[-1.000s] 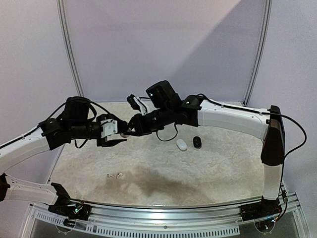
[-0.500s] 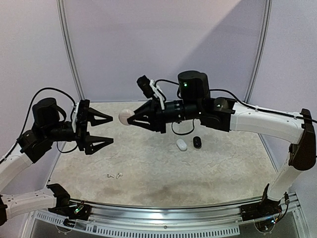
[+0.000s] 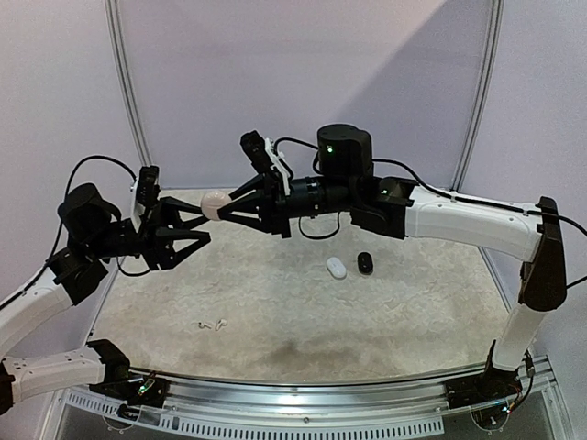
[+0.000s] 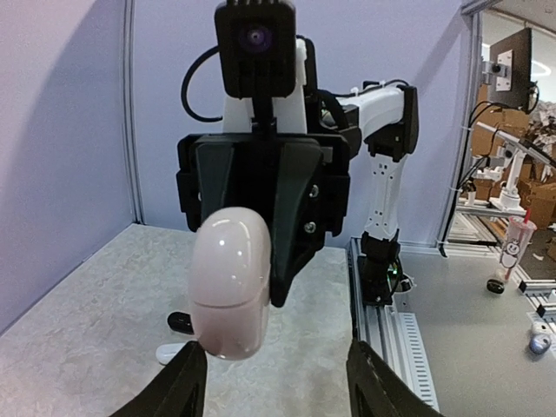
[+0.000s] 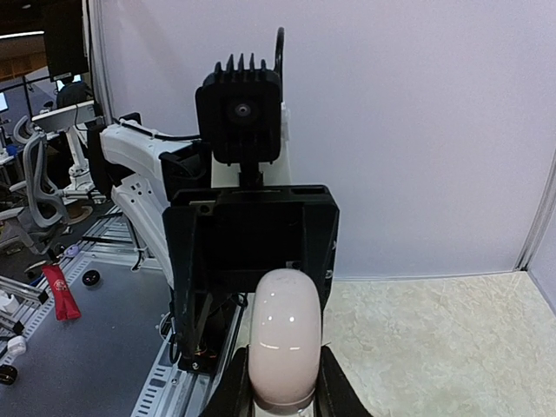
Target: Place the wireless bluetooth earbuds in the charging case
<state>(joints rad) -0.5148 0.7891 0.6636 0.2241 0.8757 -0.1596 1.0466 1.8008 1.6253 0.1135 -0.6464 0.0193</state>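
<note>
Charging case (image 3: 214,203) in right gripper (image 3: 223,206)

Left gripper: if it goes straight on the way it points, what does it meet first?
Probably the pale charging case held by the right gripper, just ahead of the left gripper; depth is unclear.

Pinches pale case (image 3: 214,203) in right gripper (image 3: 223,207) above table's (image 3: 413,312) far-left corner; faces left gripper (image 3: 204,227), jaws spread, just beside.
</note>
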